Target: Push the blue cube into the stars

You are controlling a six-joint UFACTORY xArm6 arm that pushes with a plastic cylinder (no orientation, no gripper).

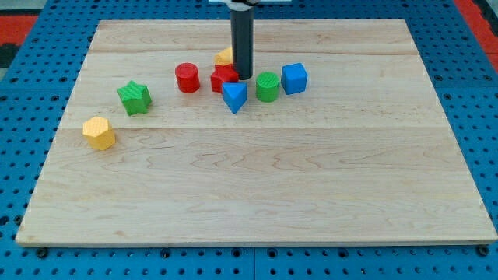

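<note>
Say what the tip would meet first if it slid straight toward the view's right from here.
Probably the green cylinder, just right of my tip; the blue cube sits beyond it. Depth is unclear, so the tip might pass just behind the cylinder.

Wooden board [272, 187], blue cube [294, 78], green star [135, 97], red cylinder [187, 78], yellow block [99, 132]

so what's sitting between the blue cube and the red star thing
In the camera view, the green cylinder sits between the blue cube and the red star, with my tip just left of it beside the star.
</note>
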